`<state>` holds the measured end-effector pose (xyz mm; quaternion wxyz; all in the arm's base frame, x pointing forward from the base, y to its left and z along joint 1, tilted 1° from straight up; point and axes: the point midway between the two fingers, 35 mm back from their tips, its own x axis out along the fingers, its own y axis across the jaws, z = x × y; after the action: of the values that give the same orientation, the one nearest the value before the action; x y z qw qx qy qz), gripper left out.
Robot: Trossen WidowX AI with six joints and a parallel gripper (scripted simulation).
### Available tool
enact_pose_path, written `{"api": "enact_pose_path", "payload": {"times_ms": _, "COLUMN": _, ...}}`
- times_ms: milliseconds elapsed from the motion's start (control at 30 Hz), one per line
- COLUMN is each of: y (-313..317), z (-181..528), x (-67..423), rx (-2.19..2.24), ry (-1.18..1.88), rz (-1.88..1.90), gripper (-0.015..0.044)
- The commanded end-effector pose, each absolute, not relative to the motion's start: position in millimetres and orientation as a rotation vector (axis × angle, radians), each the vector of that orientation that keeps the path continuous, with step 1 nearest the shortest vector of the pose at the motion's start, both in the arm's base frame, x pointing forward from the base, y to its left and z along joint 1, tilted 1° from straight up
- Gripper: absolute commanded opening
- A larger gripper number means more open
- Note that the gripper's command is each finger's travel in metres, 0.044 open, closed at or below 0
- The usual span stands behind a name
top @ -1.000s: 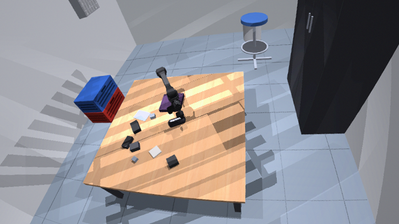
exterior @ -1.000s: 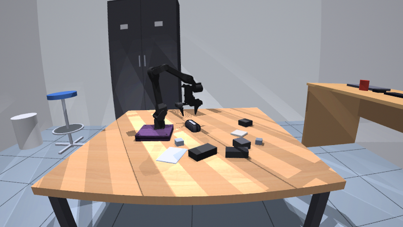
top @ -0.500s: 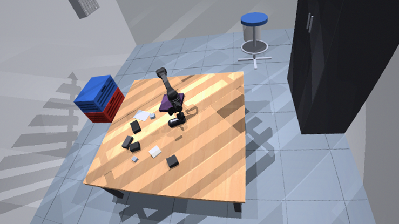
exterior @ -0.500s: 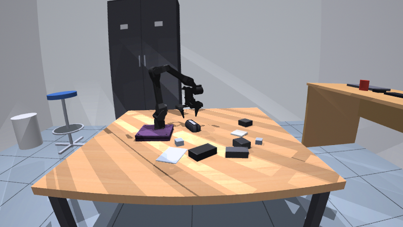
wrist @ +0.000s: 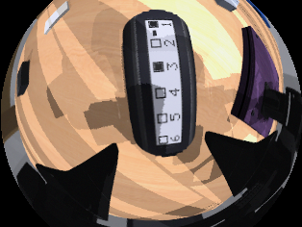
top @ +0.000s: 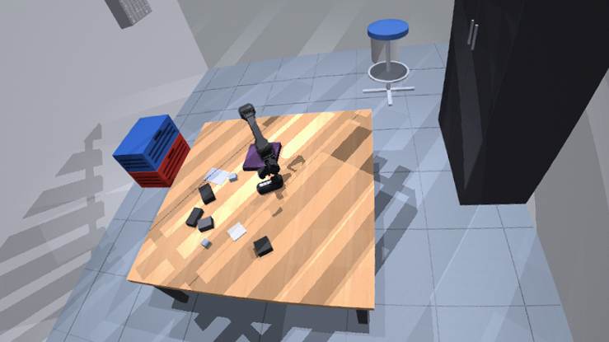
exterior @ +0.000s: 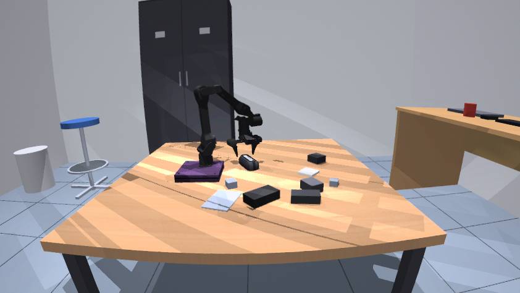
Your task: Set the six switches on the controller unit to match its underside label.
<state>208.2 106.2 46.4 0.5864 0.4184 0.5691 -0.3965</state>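
The dark grey controller unit (top: pixel 269 187) (exterior: pixel 249 162) (wrist: pixel 139 96) lies on the bench with its underside up. Its white label (wrist: pixel 155 55) faces the wrist camera: squares 1 and 3 are filled; squares 2, 4, 5 and 6 are empty, with 4 partly in shadow. The rocker switches are hidden beneath. My gripper (exterior: pixel 245 154) (wrist: pixel 163 142) is wide open and empty, pointing down just above the unit. In the wrist view the fingertips stand on either side of the unit's end marked 6, apart from it.
The purple arm base (top: pixel 251 161) (exterior: pixel 198 174) (wrist: pixel 262 77) is beside the unit. Several dark blocks, including one black block (top: pixel 263 245) (exterior: pixel 316 158), two small grey cubes and two flat white plates lie elsewhere on the bench (top: pixel 333 264) (exterior: pixel 163 232).
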Motion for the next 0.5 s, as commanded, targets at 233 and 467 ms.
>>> {"api": "enact_pose_path", "payload": {"times_ms": 233, "y": 104, "z": 25, "x": 206, "rx": 0.968, "ry": 1.328, "rz": -0.937, "gripper": 0.0440}}
{"api": "enact_pose_path", "payload": {"times_ms": 467, "y": 104, "z": 25, "x": 205, "rx": 0.968, "ry": 1.328, "rz": -0.937, "gripper": 0.0348}}
